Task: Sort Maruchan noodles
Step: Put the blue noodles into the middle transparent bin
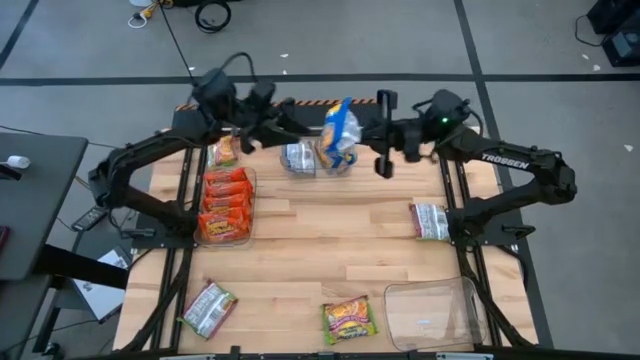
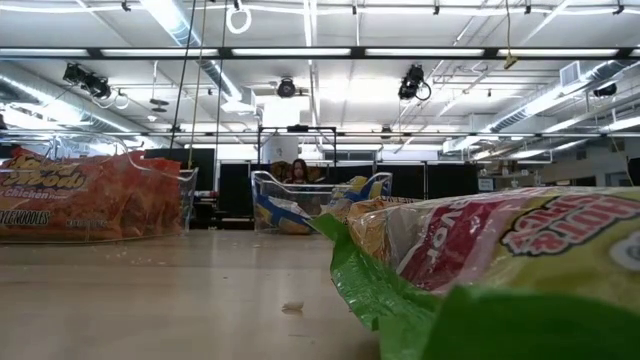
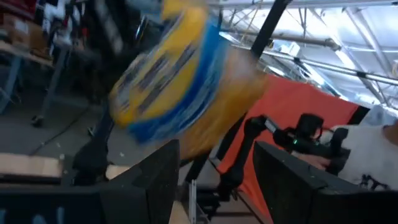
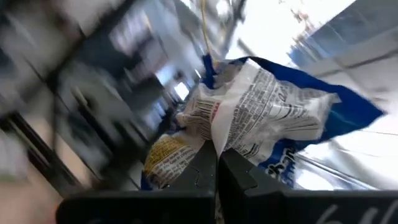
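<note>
A blue-and-yellow noodle packet (image 1: 340, 133) hangs in the air over the table's far middle, between my two grippers. My right gripper (image 1: 360, 137) comes from the right and is shut on it; its wrist view shows the packet's white printed back (image 4: 267, 118). My left gripper (image 1: 284, 127) stands just left of the packet. It is open, and the packet's yellow face (image 3: 174, 74) shows beyond its spread fingers (image 3: 155, 180). A silver-white packet (image 1: 298, 158) lies under the held one. My right gripper pinches the packet's crinkled edge (image 4: 216, 134) between its two shut fingers (image 4: 233, 171). The fingers lie about level and come from the table's right side. The packet is lifted clear of the table and stands up beyond the fingertips.
A clear tray (image 1: 250, 180) at the left holds several orange-red packets (image 1: 226, 205), with a yellow-green packet (image 1: 224, 152) beyond it. Loose packets lie at the right (image 1: 430, 220), near left (image 1: 208, 310) and near middle (image 1: 348, 320). An empty clear tray (image 1: 435, 312) stands near right.
</note>
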Motion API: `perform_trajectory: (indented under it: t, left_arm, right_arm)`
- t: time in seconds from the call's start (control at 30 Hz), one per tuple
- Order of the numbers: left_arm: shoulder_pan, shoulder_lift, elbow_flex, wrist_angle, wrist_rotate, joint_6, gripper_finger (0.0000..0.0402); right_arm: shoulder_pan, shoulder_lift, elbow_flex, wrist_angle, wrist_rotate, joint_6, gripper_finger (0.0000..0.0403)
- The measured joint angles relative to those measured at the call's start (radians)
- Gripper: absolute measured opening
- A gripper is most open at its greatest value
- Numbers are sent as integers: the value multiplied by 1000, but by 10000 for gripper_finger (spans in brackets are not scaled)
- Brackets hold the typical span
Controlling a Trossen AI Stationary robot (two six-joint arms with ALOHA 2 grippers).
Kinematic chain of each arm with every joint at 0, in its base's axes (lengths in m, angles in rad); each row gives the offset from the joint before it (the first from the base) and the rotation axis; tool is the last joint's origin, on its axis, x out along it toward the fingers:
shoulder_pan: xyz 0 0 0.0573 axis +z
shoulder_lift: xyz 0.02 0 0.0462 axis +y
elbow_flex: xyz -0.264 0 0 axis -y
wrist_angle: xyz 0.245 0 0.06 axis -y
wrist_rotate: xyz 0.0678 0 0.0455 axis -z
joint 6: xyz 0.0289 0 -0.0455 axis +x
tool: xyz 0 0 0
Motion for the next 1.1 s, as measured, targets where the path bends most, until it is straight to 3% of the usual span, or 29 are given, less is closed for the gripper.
perform_trajectory:
  t: [0.1, 0.33, 0.5, 0.57, 0.67, 0.73, 0.8, 0.9, 1.1]
  left_arm:
    - [24, -41, 0, -12, 16, -19, 208]
    - [61, -83, 0, -123, 25, -25, 208]
    - [84, -82, 1, -301, 3, 167, 208]
    - [91, -82, 1, -400, -68, 265, 208]
    - [94, -81, 1, -580, -263, 372, 208]
    - [90, -75, 1, -690, -396, 411, 208]
    - [86, -59, 1, -783, -464, 414, 209]
    - [100, -37, -1, -851, -429, 411, 217]
    - [144, 9, 0, -856, -154, 366, 260]
  right_arm:
    - [29, 0, 0, -76, 198, -222, 5]
    - [112, 33, 2, -216, 794, -821, 5]
    - [150, 131, 2, -229, 1055, -1094, 5]
    - [163, 176, 1, -226, 1120, -1148, 5]
    - [180, 234, 0, -180, 1195, -1175, 5]
    - [194, 258, 0, -148, 1211, -1184, 5]
    - [215, 274, 0, -124, 1200, -1201, 5]
    - [248, 280, 0, -130, 1151, -1234, 6]
    - [290, 277, 0, -128, 1122, -1245, 6]
